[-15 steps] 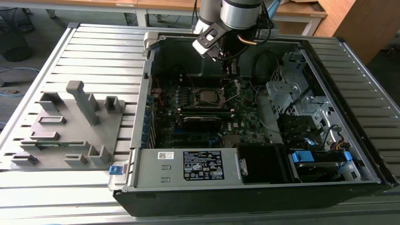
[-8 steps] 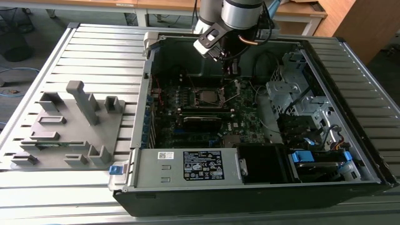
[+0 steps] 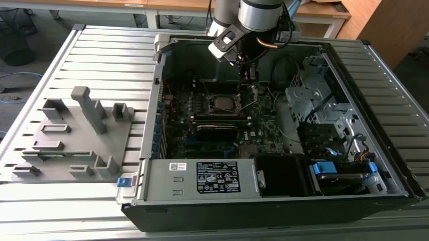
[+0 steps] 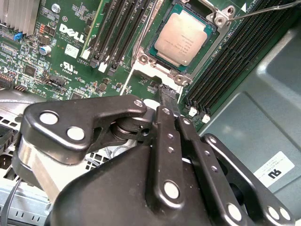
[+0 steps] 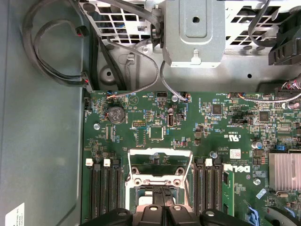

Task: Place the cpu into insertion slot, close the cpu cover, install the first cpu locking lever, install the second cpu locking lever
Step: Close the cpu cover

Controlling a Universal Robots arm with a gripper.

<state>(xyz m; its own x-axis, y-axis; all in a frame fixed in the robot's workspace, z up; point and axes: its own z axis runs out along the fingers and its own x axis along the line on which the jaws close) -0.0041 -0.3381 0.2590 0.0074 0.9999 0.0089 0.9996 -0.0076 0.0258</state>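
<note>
Gripper [image 4: 168,97] hovers near the cpu [image 4: 184,37] seated in the insertion slot [image 4: 151,51]

I saw a grey slatted work table [image 3: 100,55], wooden desks [image 3: 176,5] beyond it, and a black wire wastebasket [image 3: 15,44] and blue cable [image 3: 15,96] on the grey floor [image 3: 52,27].

There is one cpu [image 4: 182,40], one insertion slot [image 4: 143,57], one motherboard [image 5: 188,136], one computer case [image 3: 268,213], one grey fixture tray [image 3: 74,135].

The cpu [image 4: 183,37] in its insertion slot [image 4: 155,55]; memory slots [image 4: 117,33] either side
</note>
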